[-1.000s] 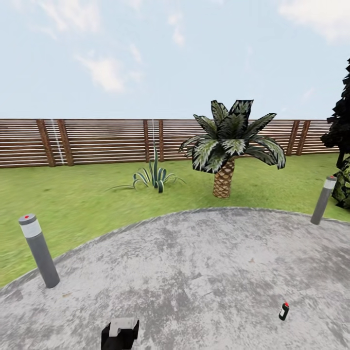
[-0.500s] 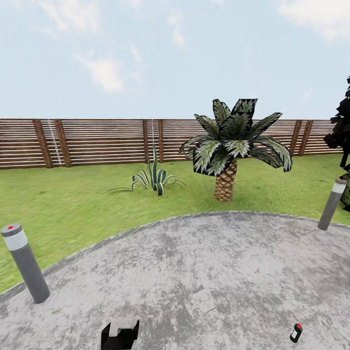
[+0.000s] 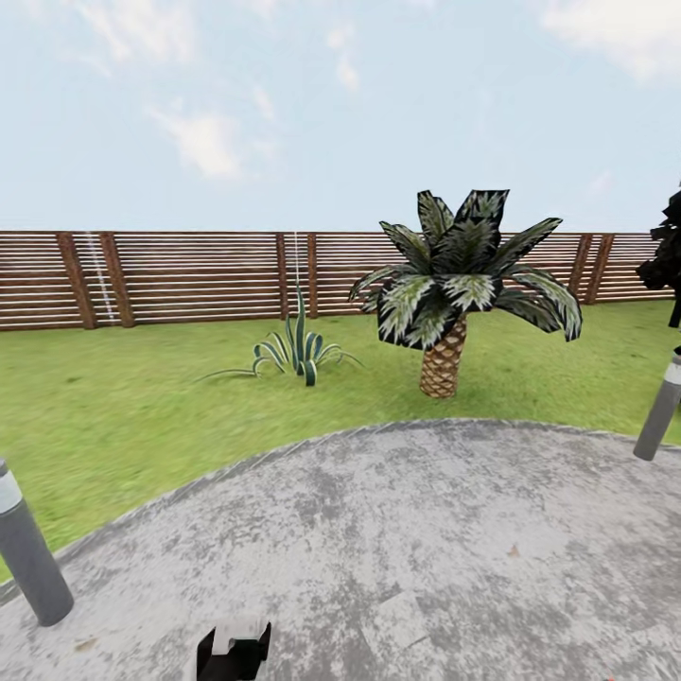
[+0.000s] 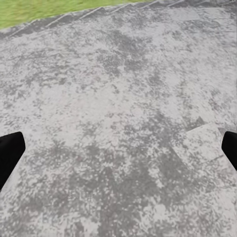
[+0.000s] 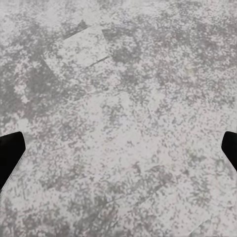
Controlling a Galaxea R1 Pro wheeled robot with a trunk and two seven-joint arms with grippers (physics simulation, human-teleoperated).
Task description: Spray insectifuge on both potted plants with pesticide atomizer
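Head camera looks out over the round mottled grey patio (image 3: 426, 530), lawn (image 3: 142, 397) wrapping its far edge and a slatted wooden fence (image 3: 189, 274) closing the back. A short palm (image 3: 459, 284) with a scaly brown trunk stands on the grass just past the paving, a spiky agave-like plant (image 3: 298, 350) to its left. One grey bollard lamp (image 3: 28, 553) sits at the patio's left rim, another (image 3: 660, 407) at the right rim, with a dark bush (image 3: 670, 260) behind it. At the bottom edge, a dark arm part with a pale top (image 3: 234, 651). The pesticide atomizer can't be made out from here. Left gripper (image 4: 118, 148): black fingertips (image 4: 10, 153) spread wide at the frame's sides, holding nothing, bare paving beneath and a strip of grass beyond. Right gripper (image 5: 118, 148): fingertips (image 5: 10, 153) equally wide apart, unloaded, over mottled paving with a paler square patch (image 5: 79, 47)
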